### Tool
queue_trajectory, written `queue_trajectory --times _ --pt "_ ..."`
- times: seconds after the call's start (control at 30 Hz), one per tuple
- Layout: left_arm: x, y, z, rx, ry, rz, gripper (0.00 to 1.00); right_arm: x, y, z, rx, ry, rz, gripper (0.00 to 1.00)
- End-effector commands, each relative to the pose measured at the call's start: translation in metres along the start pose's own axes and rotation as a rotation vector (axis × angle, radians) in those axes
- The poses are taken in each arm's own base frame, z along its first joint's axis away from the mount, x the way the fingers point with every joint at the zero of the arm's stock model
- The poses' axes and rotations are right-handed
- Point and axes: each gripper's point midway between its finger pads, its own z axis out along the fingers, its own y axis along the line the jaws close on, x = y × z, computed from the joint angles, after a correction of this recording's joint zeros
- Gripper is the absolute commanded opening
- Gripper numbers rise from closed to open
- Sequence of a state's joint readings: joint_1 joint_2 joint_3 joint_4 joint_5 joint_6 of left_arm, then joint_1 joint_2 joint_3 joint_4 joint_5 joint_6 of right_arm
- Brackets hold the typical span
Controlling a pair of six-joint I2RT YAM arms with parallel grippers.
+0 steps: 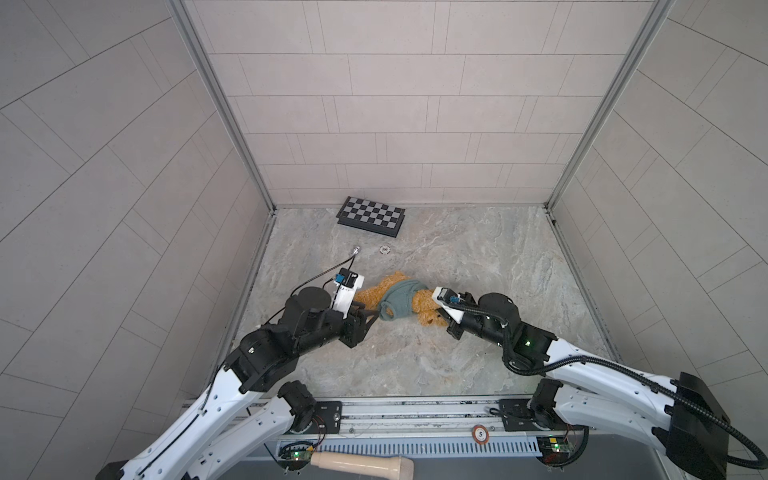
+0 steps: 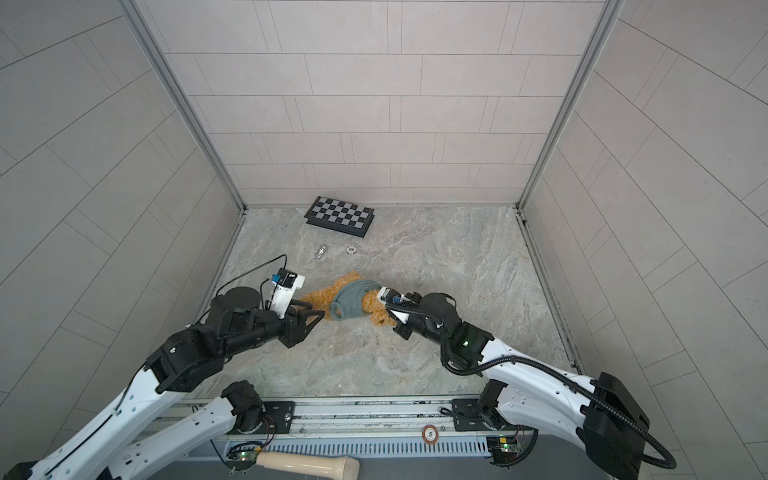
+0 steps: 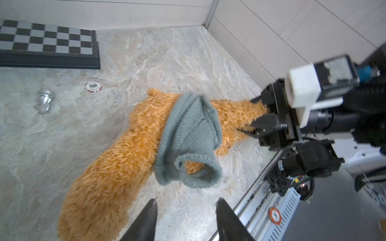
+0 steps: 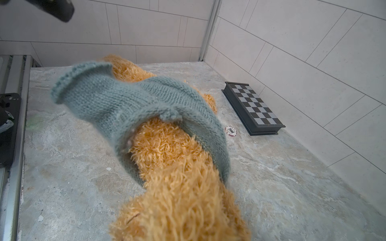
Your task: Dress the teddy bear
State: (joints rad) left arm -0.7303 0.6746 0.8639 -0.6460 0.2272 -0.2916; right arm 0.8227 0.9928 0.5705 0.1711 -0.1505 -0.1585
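The teddy bear point(image 1: 424, 306), golden-brown and shaggy, lies on the marble table with a grey-green knitted sweater point(image 1: 398, 300) bunched round its middle. In the left wrist view the teddy bear point(image 3: 117, 167) stretches away from me, and one sleeve opening of the sweater point(image 3: 188, 129) gapes toward my left gripper point(image 3: 187, 201). That left gripper point(image 1: 370, 312) is open with nothing between its fingers, just short of the sweater. My right gripper point(image 3: 260, 113) is shut on the bear's fur at the far end. In the right wrist view fur point(image 4: 173, 158) hides the fingers.
A folded chessboard point(image 1: 371, 216) lies by the back wall. A poker chip point(image 1: 385, 249) and a small metal piece point(image 1: 356, 249) sit behind the bear. Another chip point(image 1: 480, 434) rests on the front rail, and a wooden handle point(image 1: 361, 463) lies below it. Tiled walls enclose three sides.
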Motion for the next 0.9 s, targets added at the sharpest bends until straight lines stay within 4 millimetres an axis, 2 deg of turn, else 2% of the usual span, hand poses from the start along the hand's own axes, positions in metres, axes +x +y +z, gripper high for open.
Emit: queue_trajectory --times 0.0,0.07,0.13,0.2,0.27,0.37,0.47,0.53,0.6,0.7,0.77,0.83,0.87 --pt "-0.005 -0.013 0.004 0.070 -0.006 0.028 0.64 -0.024 -0.025 -0.002 0.037 0.048 0.130 0.00" --pt "-0.002 -0.003 0.015 0.022 -0.002 0.071 0.73 -0.021 -0.041 -0.001 0.040 0.108 0.301 0.00" --pt "0.001 0.011 0.028 -0.040 -0.012 0.102 0.74 -0.018 -0.054 -0.003 0.021 0.132 0.494 0.00" --pt "-0.005 0.016 0.037 -0.060 -0.100 0.103 0.76 -0.020 -0.064 -0.008 0.002 0.124 0.661 0.00" --pt "-0.016 0.019 0.039 -0.070 -0.192 0.089 0.78 -0.021 -0.067 -0.012 -0.021 0.136 0.757 0.00" --pt "-0.036 0.015 0.035 -0.067 -0.266 0.114 0.82 -0.015 -0.059 -0.014 -0.064 0.228 0.788 0.00" --pt "-0.054 -0.006 0.039 0.016 -0.284 0.182 0.88 0.000 -0.050 -0.012 -0.093 0.328 0.807 0.00" --pt "-0.063 -0.029 0.046 0.106 -0.275 0.256 0.89 0.009 -0.043 -0.008 -0.127 0.369 0.819 0.00" --pt "-0.066 -0.052 0.057 0.162 -0.225 0.363 0.89 0.014 -0.039 -0.006 -0.151 0.396 0.820 0.00" --pt "-0.065 -0.068 0.076 0.187 -0.126 0.439 0.88 0.015 -0.043 -0.004 -0.163 0.389 0.824 0.00" --pt "-0.064 -0.067 0.085 0.180 -0.100 0.420 0.85 0.021 -0.049 0.003 -0.159 0.392 0.838 0.00" --pt "-0.062 -0.052 0.093 0.100 -0.068 0.386 0.81 0.030 -0.051 0.016 -0.184 0.396 0.861 0.00" --pt "-0.059 -0.038 0.098 0.037 -0.047 0.351 0.79 0.040 -0.052 0.026 -0.191 0.412 0.876 0.00"
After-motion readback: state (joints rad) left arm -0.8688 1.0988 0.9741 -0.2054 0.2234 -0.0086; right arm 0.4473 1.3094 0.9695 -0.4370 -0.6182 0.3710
